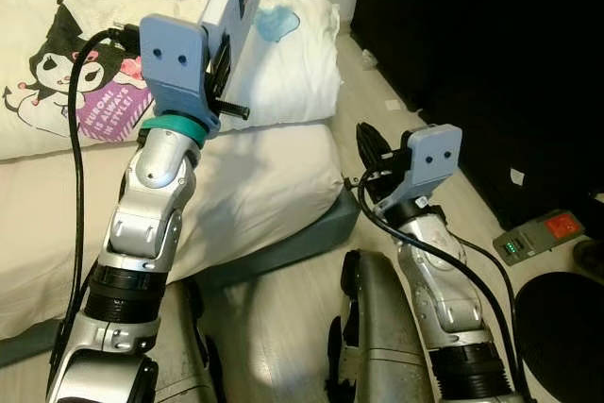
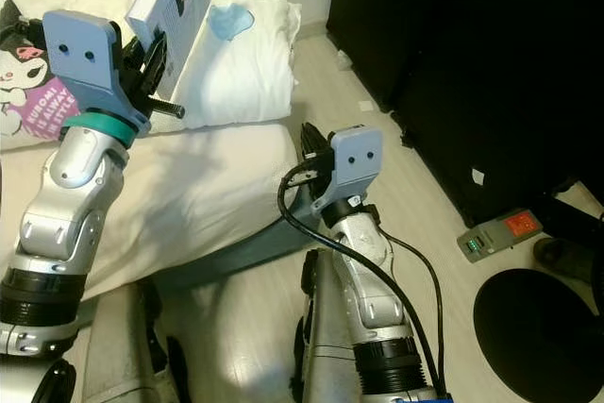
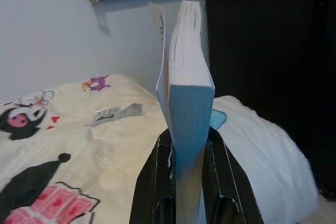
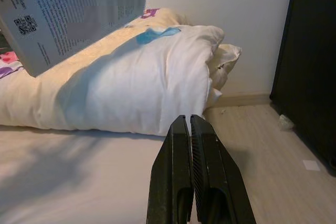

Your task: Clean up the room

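Our left tool (image 3: 186, 182) is clamped on a pale blue book (image 3: 186, 93), held upright above the bed (image 1: 255, 186). Our right tool (image 4: 195, 169), fingers pressed together, hangs low beside the mattress edge near the white pillow (image 4: 142, 77).

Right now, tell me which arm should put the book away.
Left. The left claw is already shut on the book, held upright above the bed. The right claw hangs shut and empty, low beside the mattress edge.
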{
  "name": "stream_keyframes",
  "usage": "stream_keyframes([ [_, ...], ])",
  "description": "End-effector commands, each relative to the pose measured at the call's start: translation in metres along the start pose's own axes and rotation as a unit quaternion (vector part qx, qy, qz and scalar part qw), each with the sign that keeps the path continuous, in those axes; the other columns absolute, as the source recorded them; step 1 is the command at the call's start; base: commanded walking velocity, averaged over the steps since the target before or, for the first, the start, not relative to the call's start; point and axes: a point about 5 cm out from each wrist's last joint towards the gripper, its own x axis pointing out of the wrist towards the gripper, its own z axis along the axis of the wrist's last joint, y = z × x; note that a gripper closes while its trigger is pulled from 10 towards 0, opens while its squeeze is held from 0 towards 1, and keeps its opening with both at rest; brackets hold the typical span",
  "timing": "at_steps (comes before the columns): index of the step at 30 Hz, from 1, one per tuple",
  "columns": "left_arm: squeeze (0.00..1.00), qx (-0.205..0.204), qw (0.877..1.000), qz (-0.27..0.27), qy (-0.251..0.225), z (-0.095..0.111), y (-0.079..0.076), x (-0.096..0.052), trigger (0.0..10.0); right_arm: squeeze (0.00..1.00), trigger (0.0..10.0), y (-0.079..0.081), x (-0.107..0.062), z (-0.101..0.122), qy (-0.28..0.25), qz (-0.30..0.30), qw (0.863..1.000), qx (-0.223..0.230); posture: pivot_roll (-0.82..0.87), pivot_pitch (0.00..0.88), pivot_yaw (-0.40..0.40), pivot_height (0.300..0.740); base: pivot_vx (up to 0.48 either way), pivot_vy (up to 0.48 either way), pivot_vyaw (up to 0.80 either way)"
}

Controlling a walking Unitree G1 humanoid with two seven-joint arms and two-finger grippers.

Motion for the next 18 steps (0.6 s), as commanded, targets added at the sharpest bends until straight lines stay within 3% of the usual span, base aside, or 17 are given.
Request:
stream_keyframes([
  [1,0.00,0.005,1.000,0.019,-0.020,0.011,0.006,-0.001,0.0,0.00,10.0,0.001,-0.003,-0.002,0.006,-0.002,1.000,0.005,-0.09,0.162,0.016,0.510,0.000,0.000,0.00],
  [9,0.00,-0.004,0.997,0.066,-0.028,0.023,0.020,0.005,0.0,0.00,10.0,0.001,-0.004,-0.001,0.007,-0.003,1.000,0.006,-0.10,0.163,0.018,0.510,0.000,0.000,0.00],
  [10,0.00,-0.007,0.997,0.070,-0.029,0.026,0.023,0.006,10.0,0.00,10.0,0.000,-0.003,0.000,0.005,-0.005,1.000,0.005,-0.09,0.158,0.018,0.510,0.000,0.000,0.00],
  [18,0.00,-0.026,0.998,0.056,-0.019,0.024,0.023,-0.002,10.0,0.00,10.0,-0.007,0.001,0.010,-0.012,-0.026,1.000,-0.005,-0.10,0.146,0.011,0.510,0.000,0.000,0.00],
])
